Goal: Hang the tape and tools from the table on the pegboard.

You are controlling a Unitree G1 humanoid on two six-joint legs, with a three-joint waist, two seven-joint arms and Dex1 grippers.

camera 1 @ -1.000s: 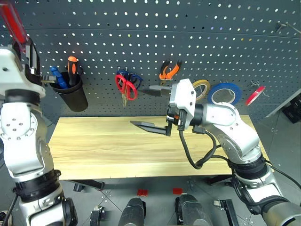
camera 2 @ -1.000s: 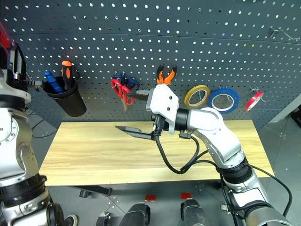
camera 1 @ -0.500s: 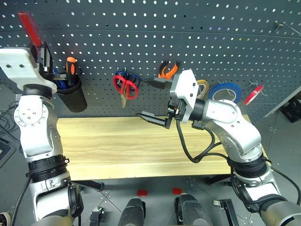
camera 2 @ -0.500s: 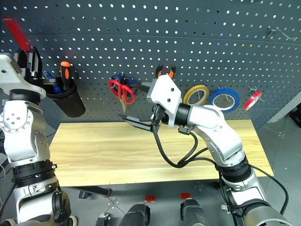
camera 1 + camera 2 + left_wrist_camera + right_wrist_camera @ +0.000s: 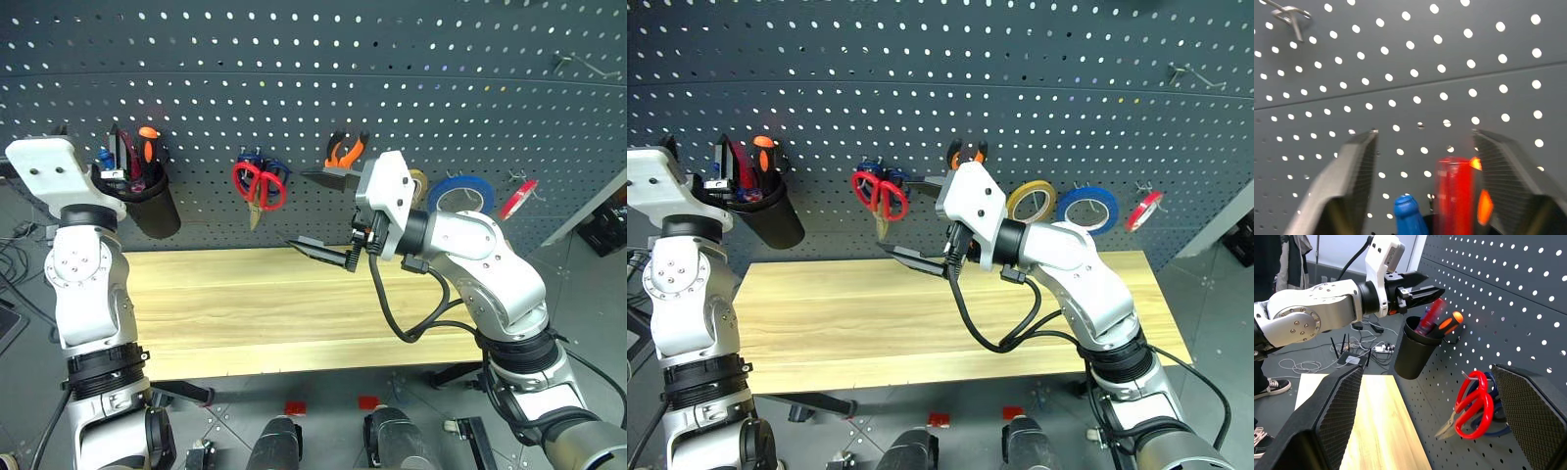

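Now the red screwdriver (image 5: 1431, 313) stands handle-up in the black cup (image 5: 1415, 350) on the pegboard (image 5: 392, 88), directly beneath the spread left end effector (image 5: 1422, 293), while the right end effector (image 5: 315, 211), also spread, hangs empty well aside.

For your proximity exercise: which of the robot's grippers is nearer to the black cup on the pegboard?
Left. The left gripper hovers right above the black cup, jaws apart. The right gripper sits over the table, well off to the cup's side near the red-handled scissors.
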